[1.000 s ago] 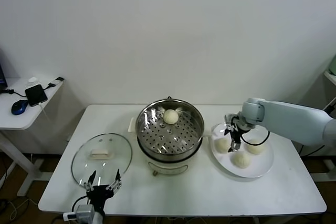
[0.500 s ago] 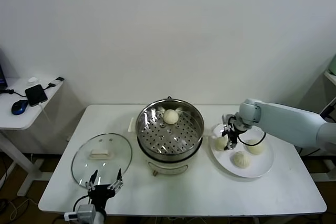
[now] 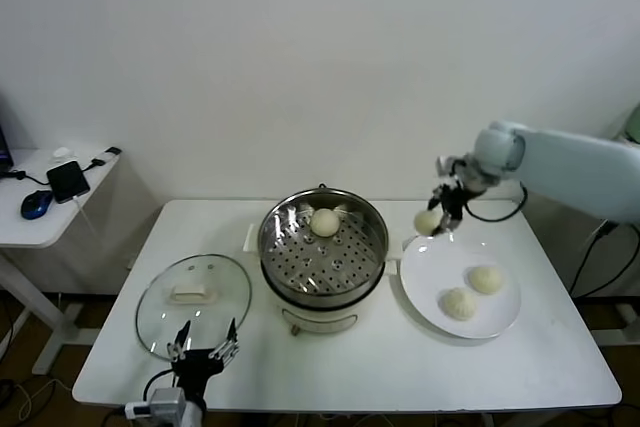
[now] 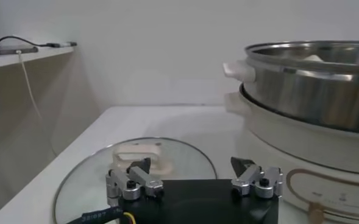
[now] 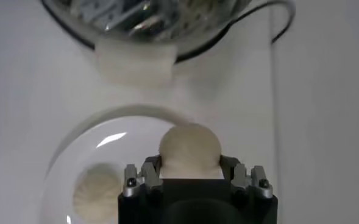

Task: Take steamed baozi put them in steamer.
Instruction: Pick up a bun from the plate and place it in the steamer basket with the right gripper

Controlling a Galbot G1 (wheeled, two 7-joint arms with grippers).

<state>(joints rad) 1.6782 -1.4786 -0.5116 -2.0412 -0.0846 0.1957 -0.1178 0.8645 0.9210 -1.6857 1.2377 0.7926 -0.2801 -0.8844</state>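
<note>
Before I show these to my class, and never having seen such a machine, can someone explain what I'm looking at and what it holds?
It is a two-armed robot at a white table. The wide picture looks down from its head; the other two come from cameras on its wrists. On the table stand a shiny round steel steamer with one cream-white bun inside, a flat white plate with two more buns, and a round glass lid. The right gripper is shut on a fourth small round cream-white bun, raised above the plate's edge; the right wrist view shows it between the fingers. The left gripper is open at the table's near edge by the lid.
</note>
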